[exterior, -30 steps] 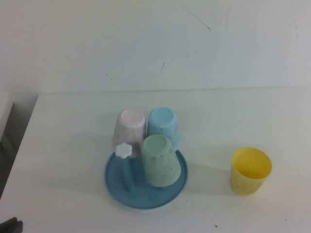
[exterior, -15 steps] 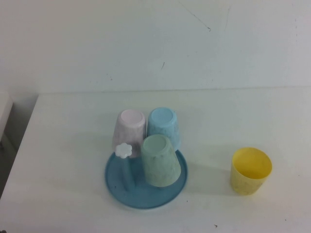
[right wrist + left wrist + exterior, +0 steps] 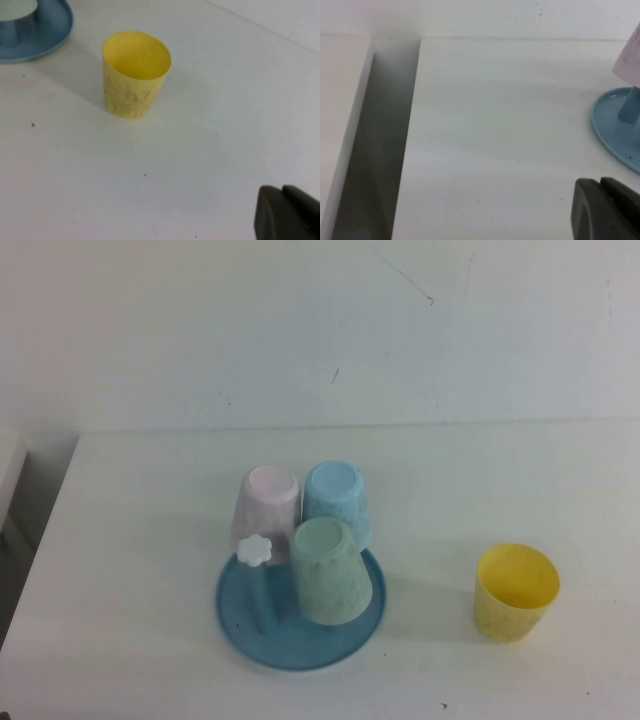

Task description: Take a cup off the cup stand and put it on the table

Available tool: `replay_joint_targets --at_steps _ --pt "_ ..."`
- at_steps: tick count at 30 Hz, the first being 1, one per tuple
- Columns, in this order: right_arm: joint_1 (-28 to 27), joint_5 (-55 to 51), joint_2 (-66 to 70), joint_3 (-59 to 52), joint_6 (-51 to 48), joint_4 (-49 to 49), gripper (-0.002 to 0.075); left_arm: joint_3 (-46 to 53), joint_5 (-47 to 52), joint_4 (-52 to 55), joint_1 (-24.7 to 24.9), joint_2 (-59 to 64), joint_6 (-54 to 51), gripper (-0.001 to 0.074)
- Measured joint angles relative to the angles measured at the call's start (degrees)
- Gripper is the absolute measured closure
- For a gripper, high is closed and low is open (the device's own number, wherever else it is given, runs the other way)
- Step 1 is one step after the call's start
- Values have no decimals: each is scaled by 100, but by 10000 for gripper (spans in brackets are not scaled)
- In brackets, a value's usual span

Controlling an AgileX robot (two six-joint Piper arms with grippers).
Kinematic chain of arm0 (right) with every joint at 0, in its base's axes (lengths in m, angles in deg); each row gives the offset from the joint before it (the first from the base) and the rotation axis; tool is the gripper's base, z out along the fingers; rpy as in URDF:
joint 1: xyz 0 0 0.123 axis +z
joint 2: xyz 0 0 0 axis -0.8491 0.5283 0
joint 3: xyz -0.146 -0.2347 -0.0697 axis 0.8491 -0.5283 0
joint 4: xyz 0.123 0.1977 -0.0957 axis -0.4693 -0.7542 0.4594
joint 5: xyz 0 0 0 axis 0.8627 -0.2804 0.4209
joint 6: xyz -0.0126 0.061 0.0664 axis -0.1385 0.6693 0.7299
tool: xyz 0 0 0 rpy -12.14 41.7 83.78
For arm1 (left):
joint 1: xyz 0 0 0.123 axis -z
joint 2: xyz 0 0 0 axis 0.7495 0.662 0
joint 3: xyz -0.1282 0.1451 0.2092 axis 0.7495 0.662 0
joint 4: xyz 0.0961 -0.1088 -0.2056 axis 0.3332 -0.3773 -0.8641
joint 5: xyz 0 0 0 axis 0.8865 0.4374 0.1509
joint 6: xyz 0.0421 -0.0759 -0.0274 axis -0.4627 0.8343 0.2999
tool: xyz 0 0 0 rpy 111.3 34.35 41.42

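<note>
The pale-yellow cup (image 3: 516, 592) stands upright, mouth up, on the white table (image 3: 500, 480), to the right of the round blue cup stand (image 3: 300, 645). It also shows in the right wrist view (image 3: 135, 75), well apart from my right gripper (image 3: 282, 192), which is shut and empty. My left gripper (image 3: 601, 186) is shut and empty, well above the table, in front of the stand and to its left. Neither gripper shows in the high view.
On the stand, a pink cup (image 3: 268, 502), a light-blue cup (image 3: 337, 498) and a mint-green cup (image 3: 328, 572) sit upside down on pegs; one peg has a white flower cap (image 3: 256, 549). A dark gap (image 3: 375, 150) runs along the table's left edge.
The dark tip of my left arm at the bottom left corner of the high view has drawn back out of sight. The cups and stand have not moved.
</note>
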Motion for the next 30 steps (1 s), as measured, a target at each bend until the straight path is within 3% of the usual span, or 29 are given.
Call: replay_joint_targets --at_steps 30 --pt "0 0 0 0 9 -10 728 0 0 -4 -119 0 -166 737"
